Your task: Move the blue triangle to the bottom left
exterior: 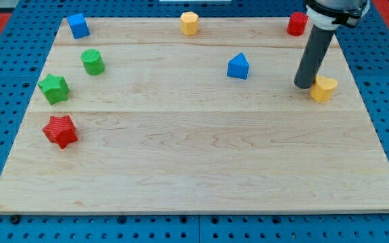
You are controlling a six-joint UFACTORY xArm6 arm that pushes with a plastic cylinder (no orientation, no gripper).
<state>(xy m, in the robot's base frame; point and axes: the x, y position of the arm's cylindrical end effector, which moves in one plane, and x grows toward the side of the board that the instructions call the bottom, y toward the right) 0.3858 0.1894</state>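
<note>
The blue triangle sits on the wooden board right of centre, in the upper half. My tip is on the board to the right of the triangle, about a hundred pixels away. It stands just left of a yellow heart-shaped block, touching or nearly touching it. The bottom left corner of the board is far from the triangle.
A blue cube is at the top left, a yellow hexagon at the top centre, a red cylinder at the top right. A green cylinder, green star and red star stand along the left side.
</note>
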